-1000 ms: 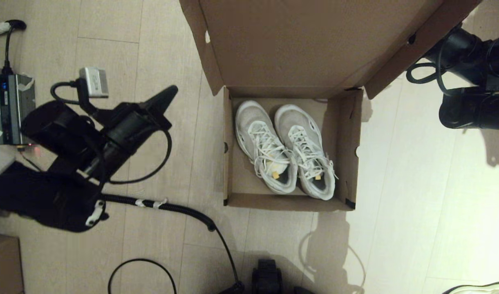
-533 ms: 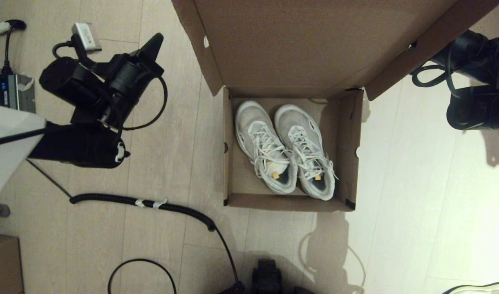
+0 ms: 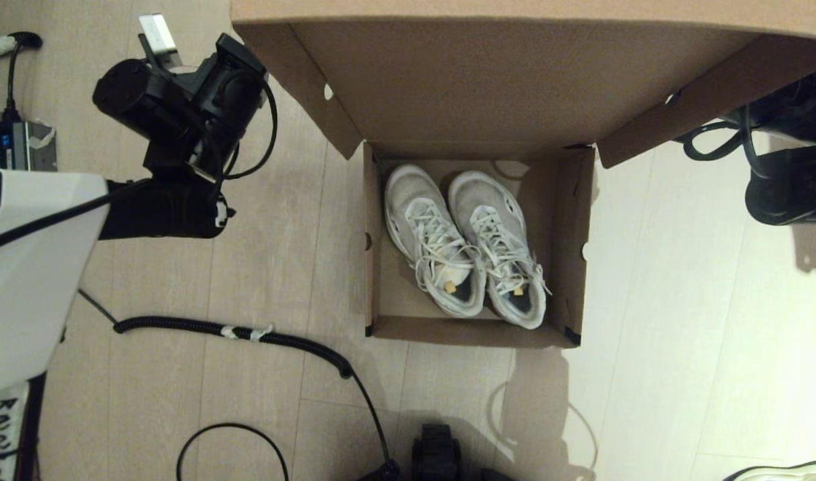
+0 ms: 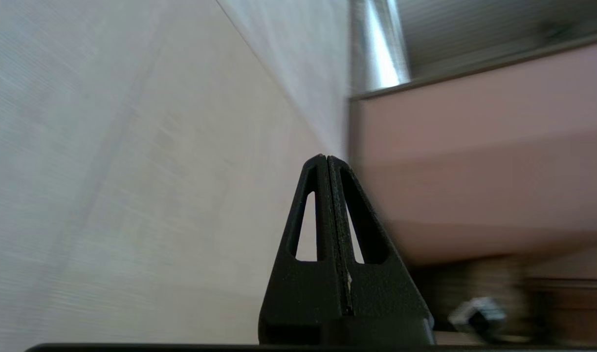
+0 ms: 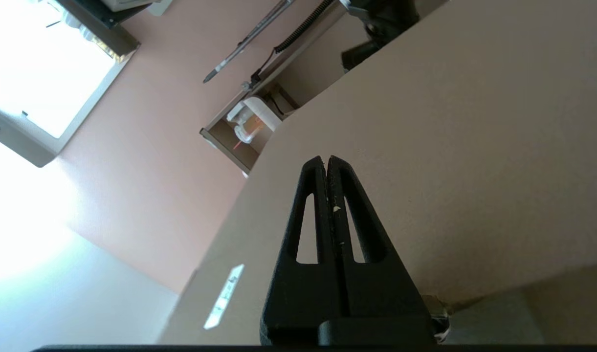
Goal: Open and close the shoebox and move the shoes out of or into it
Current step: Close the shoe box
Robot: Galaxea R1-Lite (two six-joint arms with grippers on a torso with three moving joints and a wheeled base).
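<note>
The brown shoebox [image 3: 374, 267] stands open on the floor in the middle of the head view. Its big lid [image 3: 488, 87] is raised at the far side and leans over the box. The white sneakers [image 3: 434, 240] lie side by side inside, toes to the far wall. My left arm [image 3: 180, 100] is beside the lid's left flap. The left gripper [image 4: 326, 157] is shut and empty, with the lid [image 4: 474, 161] blurred next to it. My right arm [image 3: 788, 180] is behind the lid's right flap. The right gripper [image 5: 326, 159] is shut, its tips at the lid's outer face [image 5: 450, 122] near the white label [image 5: 225, 296].
A black ribbed cable [image 3: 247, 332] snakes over the floor left of the box. A grey device [image 3: 17, 143] sits at the left edge. A pale shoe with a dark rim [image 3: 782, 471] shows at the bottom right corner.
The lid has swung forward over the box. My left arm moved level over to the lid's left flap. The right arm shifted slightly rightward behind the lid.
</note>
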